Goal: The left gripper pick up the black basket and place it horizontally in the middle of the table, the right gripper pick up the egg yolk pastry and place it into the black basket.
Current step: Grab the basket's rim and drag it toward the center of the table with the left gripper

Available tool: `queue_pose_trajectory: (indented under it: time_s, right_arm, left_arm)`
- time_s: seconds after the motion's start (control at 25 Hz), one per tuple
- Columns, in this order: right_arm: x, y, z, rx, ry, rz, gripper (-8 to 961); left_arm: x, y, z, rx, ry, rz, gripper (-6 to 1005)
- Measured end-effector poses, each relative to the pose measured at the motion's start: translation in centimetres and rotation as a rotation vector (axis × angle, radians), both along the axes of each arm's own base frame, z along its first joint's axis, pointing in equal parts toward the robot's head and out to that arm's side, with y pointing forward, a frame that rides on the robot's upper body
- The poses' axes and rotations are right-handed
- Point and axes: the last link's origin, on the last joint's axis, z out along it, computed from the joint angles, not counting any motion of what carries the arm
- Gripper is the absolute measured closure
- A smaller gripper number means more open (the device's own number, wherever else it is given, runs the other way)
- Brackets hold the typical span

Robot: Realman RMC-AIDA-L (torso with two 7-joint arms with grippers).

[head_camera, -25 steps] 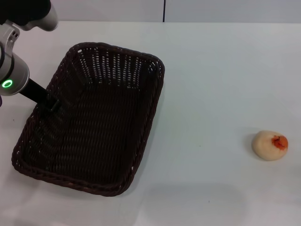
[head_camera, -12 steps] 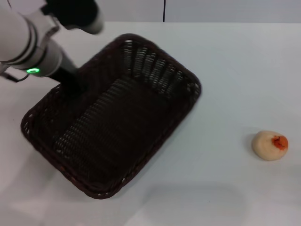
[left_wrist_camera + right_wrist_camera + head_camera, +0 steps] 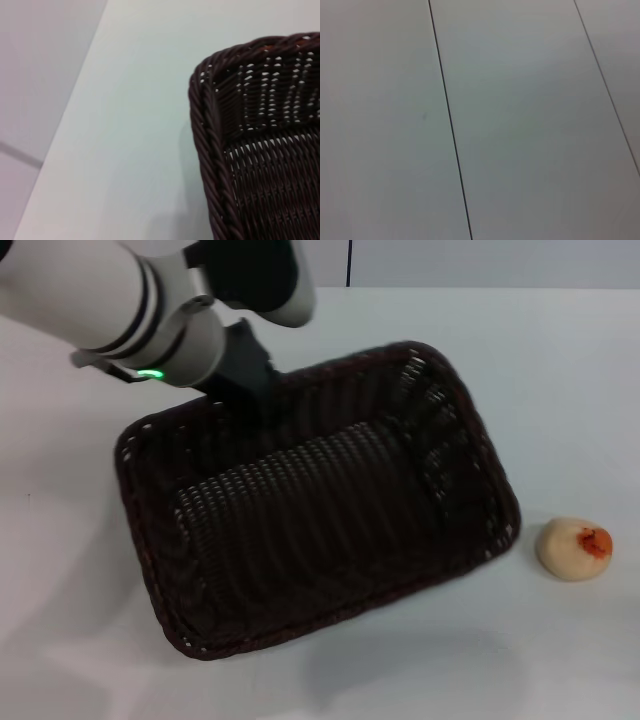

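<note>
Your left arm reaches in from the upper left, green ring lit. Its claw [image 3: 262, 390] points down, closed on the black basket [image 3: 320, 540] rim.

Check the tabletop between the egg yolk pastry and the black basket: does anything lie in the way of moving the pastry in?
Nothing visible does. The egg yolk pastry sits on bare table just off the black basket's right end; only the basket's own rim rises between. The left gripper is at the far rim.
</note>
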Motion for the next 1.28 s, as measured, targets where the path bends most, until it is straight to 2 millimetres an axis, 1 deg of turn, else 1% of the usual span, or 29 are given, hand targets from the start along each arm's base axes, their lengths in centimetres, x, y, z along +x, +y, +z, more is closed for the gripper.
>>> queue_pose_trajectory:
  time_s: [0.12, 0.28, 0.32, 0.64, 0.72, 0.88, 1.12, 1.28]
  right_arm:
    - [-0.1, 0.1, 0.0, 0.002, 0.000, 0.004, 183]
    - [-0.1, 0.2, 0.0, 0.003, -0.001, 0.008, 183]
    - [-0.1, 0.2, 0.0, 0.003, -0.001, 0.009, 183]
    - [-0.1, 0.1, 0.1, 0.004, -0.002, 0.007, 183]
    - [-0.1, 0.1, 0.1, 0.004, -0.003, 0.007, 183]
    - [-0.1, 0.1, 0.1, 0.002, -0.004, 0.012, 183]
    - [-0.2, 0.1, 0.1, 0.002, -0.008, 0.020, 184]
    - [-0.2, 0.1, 0.1, 0.002, -0.007, 0.020, 184]
  left_arm:
    - [1.1, 0.2, -1.1, -0.056, -0.033, -0.041, 730]
    - [1.8, 0.4, -1.8, -0.093, -0.053, -0.067, 748]
    - [2.3, 0.5, -2.3, -0.120, -0.070, -0.079, 752]
    - [2.9, 0.9, -3.6, -0.146, -0.089, -0.091, 766]
    - [3.2, 1.2, -4.1, -0.142, -0.125, -0.093, 766]
    - [3.3, 1.7, -4.5, -0.137, -0.158, -0.080, 766]
    - [2.8, 1.9, -5.4, -0.133, -0.139, -0.087, 763]
    - [2.8, 2.0, -5.4, -0.127, -0.139, -0.095, 745]
